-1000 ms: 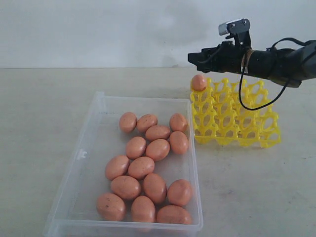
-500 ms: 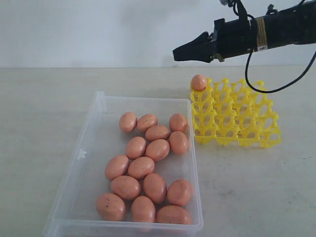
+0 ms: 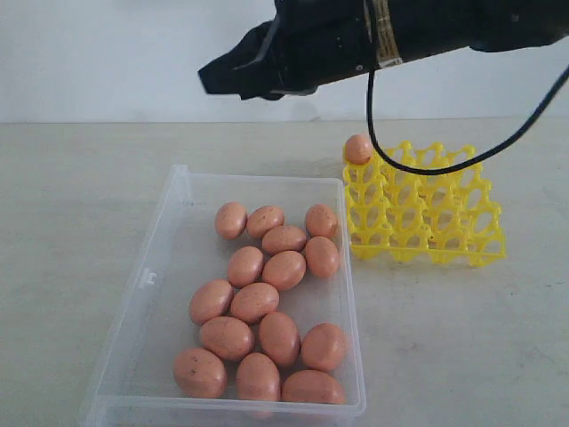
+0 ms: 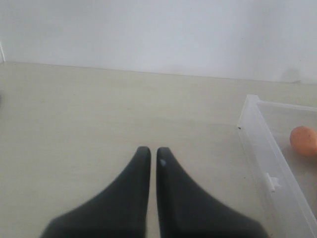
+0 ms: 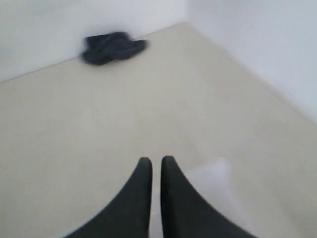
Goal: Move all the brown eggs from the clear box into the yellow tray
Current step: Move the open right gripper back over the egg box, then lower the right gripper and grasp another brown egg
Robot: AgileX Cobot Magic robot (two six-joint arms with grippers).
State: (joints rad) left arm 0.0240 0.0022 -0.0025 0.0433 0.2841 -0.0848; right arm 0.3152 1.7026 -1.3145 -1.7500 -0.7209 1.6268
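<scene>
**Task status.** One egg (image 3: 358,149) sits in the corner cup at the upper left of the yellow tray (image 3: 427,218), which stands at the right of the exterior view. All other cups that show are vacant. Fifteen eggs (image 3: 254,302) lie loose in the clear box (image 3: 258,178), lower centre of the frame, clustered toward its right wall. The box rests on the worktop (image 3: 71,222), just beside the tray. Judgement: the task is at an early stage, with one egg placed and fifteen to transfer.

**Claw status.**
- Right claw (image 3: 213,82): upper centre-left of the exterior view, high above the box and well apart from every egg. The right wrist view shows the fingers almost together, with only a thin slit between them. Nothing is gripped or touched.
- Left claw (image 4: 152,153): not visible in the exterior view. Its wrist view shows the fingers almost together over bare worktop, holding nothing, with the box edge nearby.
</scene>
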